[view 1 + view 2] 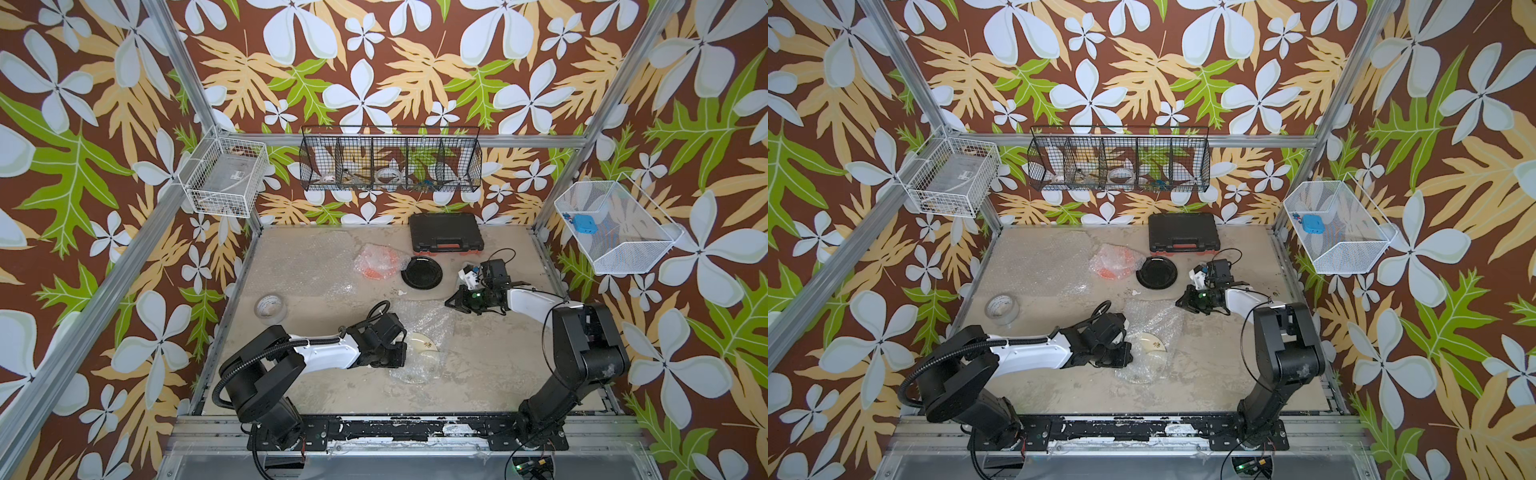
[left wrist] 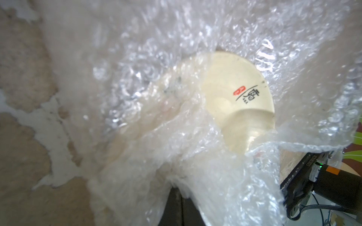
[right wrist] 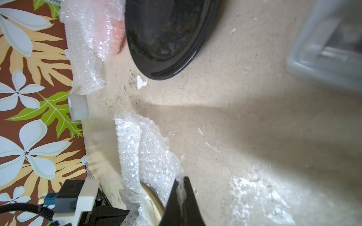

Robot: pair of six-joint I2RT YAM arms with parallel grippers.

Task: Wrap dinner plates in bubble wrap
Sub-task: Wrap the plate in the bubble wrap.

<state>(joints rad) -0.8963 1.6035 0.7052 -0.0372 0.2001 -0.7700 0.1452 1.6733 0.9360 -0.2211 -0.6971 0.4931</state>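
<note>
Cream plate (image 1: 424, 345) lies near the front middle of the table (image 1: 490, 374). Crumpled bubble wrap (image 1: 430, 318) is partly over it. The wrap covers the plate's left side and spreads out behind it. The plate's right part is bare. In the left wrist view that bare part shows a black character mark and a small red stamp.

Left gripper (image 1: 403, 352) is at the plate's left edge. Its jaws are together on a bunched fold of the wrap. The plastic gathers down into them and hides most of the fingers.

Right gripper (image 3: 182, 181) is at the wrap's far right corner. Its jaws are closed, with a thin strip of the plastic pinched between the tips. The cream plate's rim shows just beside them, under the wrap.

Black plate (image 1: 422, 271) is bare and flat on the table, farther back than the cream plate. Orange plate (image 1: 376, 265) is just to its left, bundled in its own bubble wrapping. Whether the two touch is unclear.

Spare sheet (image 1: 299, 266) of bubble wrap lies flat over the back left of the table. Tape roll (image 1: 270, 309) stands near the left edge, well apart from the plates. Black tool case (image 1: 446, 237) is closed and sits against the back wall, behind the black plate.
</note>
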